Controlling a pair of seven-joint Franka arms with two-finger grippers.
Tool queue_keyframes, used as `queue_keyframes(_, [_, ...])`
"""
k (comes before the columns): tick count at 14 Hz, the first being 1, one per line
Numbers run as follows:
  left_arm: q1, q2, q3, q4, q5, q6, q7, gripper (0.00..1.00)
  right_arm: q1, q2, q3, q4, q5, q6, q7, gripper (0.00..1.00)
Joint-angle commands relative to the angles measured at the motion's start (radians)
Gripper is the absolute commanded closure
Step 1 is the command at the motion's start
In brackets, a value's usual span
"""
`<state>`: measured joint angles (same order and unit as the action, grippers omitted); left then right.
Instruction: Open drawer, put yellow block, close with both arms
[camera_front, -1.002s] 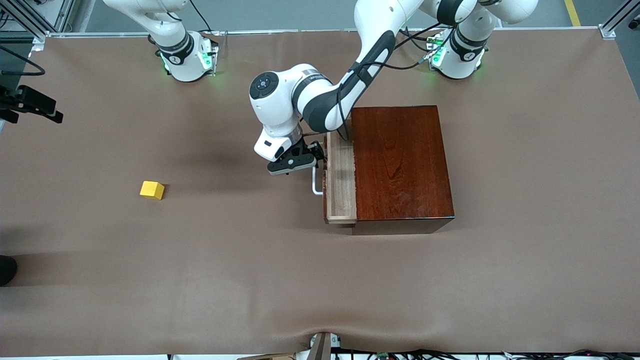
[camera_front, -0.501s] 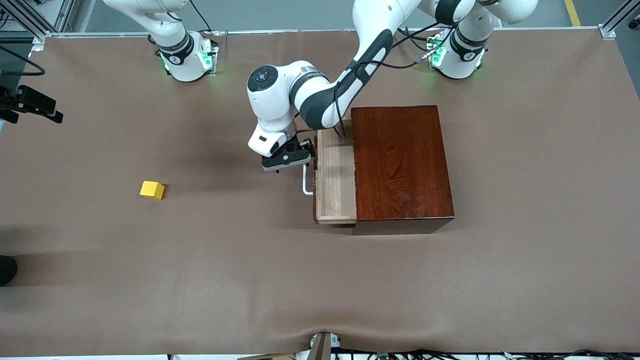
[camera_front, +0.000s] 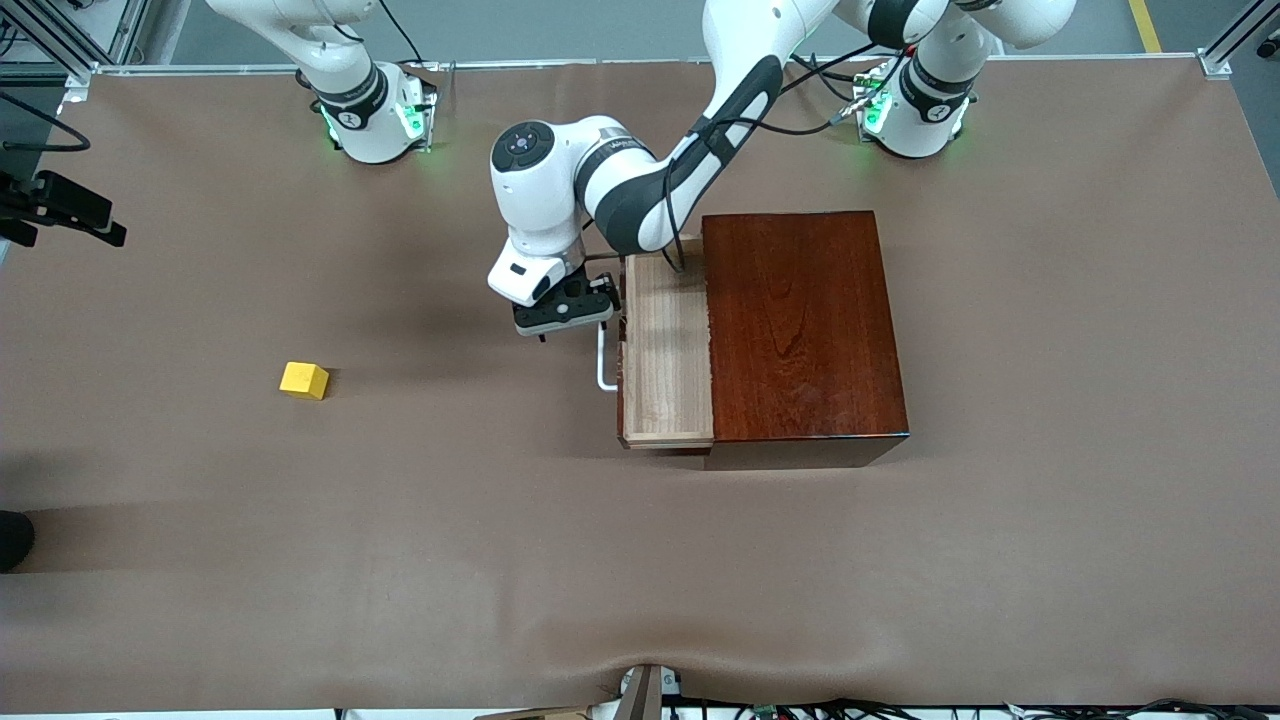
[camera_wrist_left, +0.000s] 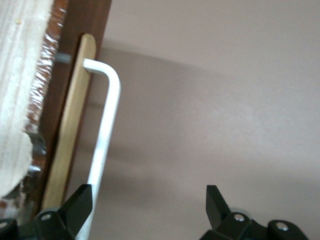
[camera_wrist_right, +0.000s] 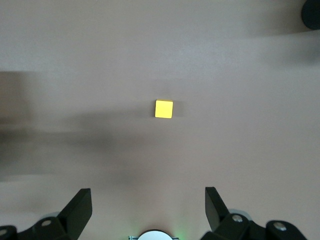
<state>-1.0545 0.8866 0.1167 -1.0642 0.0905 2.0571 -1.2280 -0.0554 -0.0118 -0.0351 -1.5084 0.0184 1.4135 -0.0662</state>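
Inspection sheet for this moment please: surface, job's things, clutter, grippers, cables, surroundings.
Surface: brown table cover, rippled at its near edge.
Job's things: drawer partly pulled out of the wooden box, nothing in it; yellow block on the cover toward the right arm's end.
Clutter: nothing seen.
Grippers: left gripper open, one finger at the white handle; right gripper open, high over the block, waiting.
Cables: black cable along the left arm.
Surroundings: grey floor; wires under the near edge.

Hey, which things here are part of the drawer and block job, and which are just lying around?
Part of the job:
- drawer, pulled partly out of the wooden box
- white handle
- yellow block, on the table toward the right arm's end
- left gripper, open, at the handle
- right gripper, open, over the block

Just lying about:
- black camera mount at the table's edge
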Motion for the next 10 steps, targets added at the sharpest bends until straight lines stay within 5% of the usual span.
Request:
queue_keyframes(1, [-0.01,0.014,0.001,0.027,-0.014,0.02,-0.021,0.0,-0.021,0.009,0.014,0.016,-0.002,-0.005,-0.001,0.0])
queue_keyframes(10, [0.048,-0.207,0.018,0.015,-0.038,-0.135,0.004,0.0,-0.018,0.052,0.015,0.016,-0.009,-0.004,-0.003,0.0])
